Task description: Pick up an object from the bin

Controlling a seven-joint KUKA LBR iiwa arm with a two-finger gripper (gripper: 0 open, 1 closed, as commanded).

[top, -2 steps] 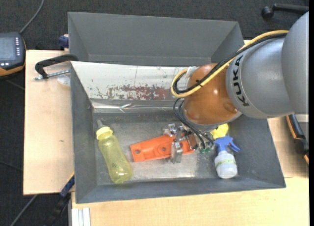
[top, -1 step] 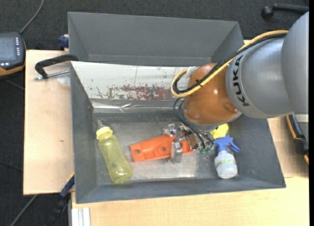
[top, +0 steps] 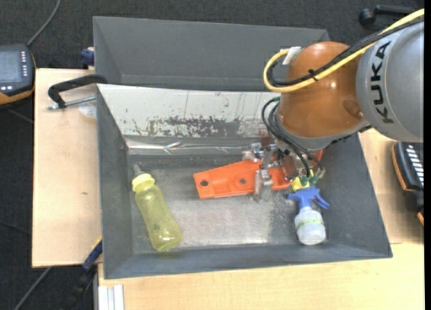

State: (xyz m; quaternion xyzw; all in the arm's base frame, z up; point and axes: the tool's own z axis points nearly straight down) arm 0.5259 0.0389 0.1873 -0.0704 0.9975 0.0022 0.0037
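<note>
Evidently the pick is only partly done: the end effector [top: 261, 182] is low in the grey metal bin [top: 111, 187], at the right end of a flat orange plastic bracket [top: 222, 182] lying mid-floor. Whether it is wide, narrow or gripping, I cannot tell. Nothing looks lifted yet; securing and raising are left. A translucent yellow plastic bottle [top: 156, 221] and a white spray bottle with blue trigger [top: 310, 220] lie apart.

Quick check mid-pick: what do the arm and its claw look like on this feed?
The arm is a silver-grey rounded link marked KUKA in black letters. Its wrist wears a glossy orange dome cover, with a yellow cable looping over it and black cables beneath. The claw is small, bare metal.
</note>
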